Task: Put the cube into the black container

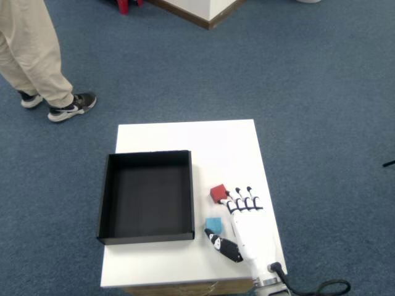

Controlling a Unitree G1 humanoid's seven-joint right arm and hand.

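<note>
Two small cubes lie on the white table (185, 135) to the right of the black container (147, 195): a red cube (217, 193) and, nearer to me, a light blue cube (213, 224). The container is a shallow open box with nothing in it. My right hand (247, 225) rests flat at the table's front right, fingers pointing away from me. Its fingertips (242, 196) lie just right of the red cube, and its thumb (221, 243) sits just below the blue cube. The hand is open and holds nothing.
A person's legs (31, 49) in beige trousers and dark sneakers stand on the blue carpet at the far left. A white piece of furniture with a wooden base (197, 9) is at the top. A black cable (321, 288) trails from my wrist.
</note>
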